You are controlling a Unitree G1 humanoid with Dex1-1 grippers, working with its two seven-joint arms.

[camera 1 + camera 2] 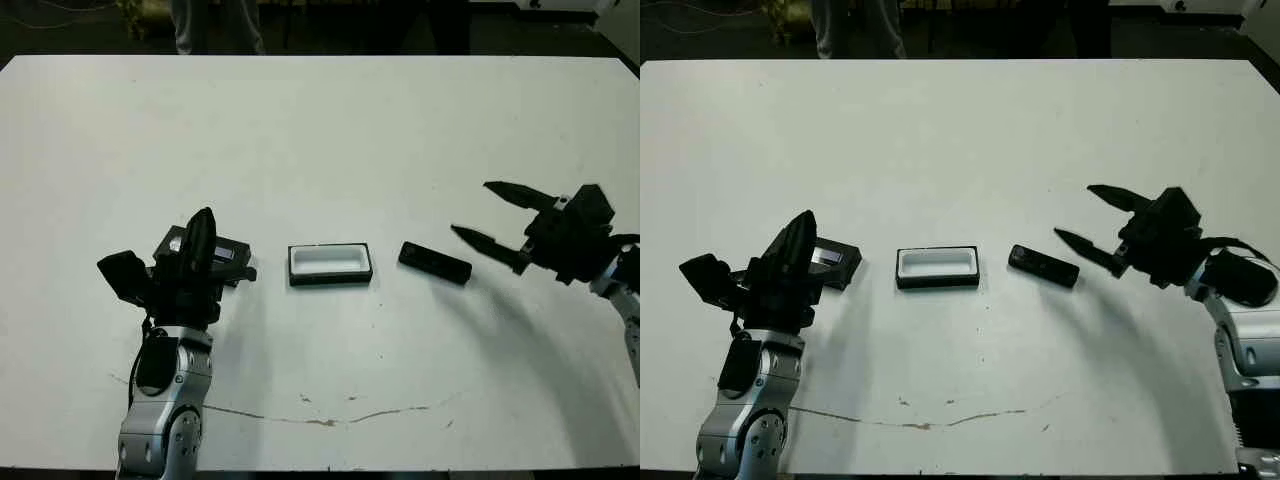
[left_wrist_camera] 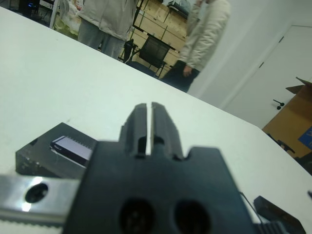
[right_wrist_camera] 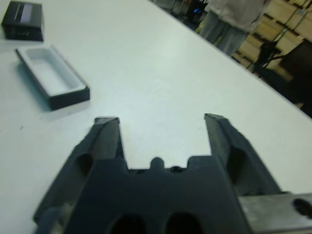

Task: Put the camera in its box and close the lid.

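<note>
Left end effector pressed together, just beside lid on desk. Box in middle, uncovered, w/ nothing inside. Camera lies right of it. Right end effector spread wide, near camera, not touching.

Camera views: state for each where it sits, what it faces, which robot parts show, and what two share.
Head eyes: look forward and down at the white table; both arms show, shut left claw, open right claw.
Left wrist: along its shut claw, past the flat black lid toward people.
Right wrist: along its open claw at the white-lined black box.
Wrist views share the lid.
</note>
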